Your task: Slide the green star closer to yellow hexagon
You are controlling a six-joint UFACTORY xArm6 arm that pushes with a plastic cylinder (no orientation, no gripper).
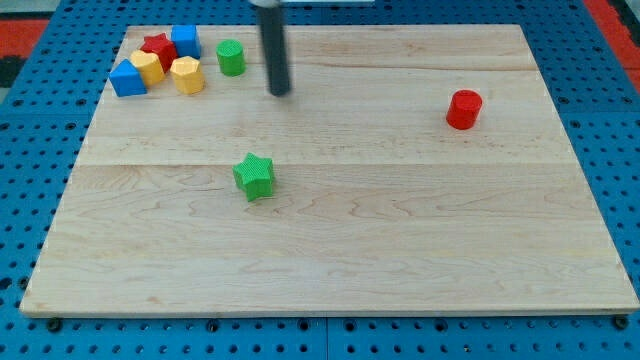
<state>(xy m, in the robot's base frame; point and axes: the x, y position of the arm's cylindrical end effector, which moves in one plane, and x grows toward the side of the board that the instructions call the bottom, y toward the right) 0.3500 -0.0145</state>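
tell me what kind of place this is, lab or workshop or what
Probably a robotics lab bench: a pale wooden board rests on a blue perforated base, small coloured blocks such as the green star lie on it, and my tip hangs above.

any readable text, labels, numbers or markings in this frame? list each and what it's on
None: no text, label, brand, number or sign can be read in the camera view.
Wooden board: bare wood grain only.
Blocks, e.g. green star, yellow hexagon, red cylinder: plain coloured faces, no markings.
Rod down to my tip: plain dark, unmarked.
Blue perforated surface: holes only.
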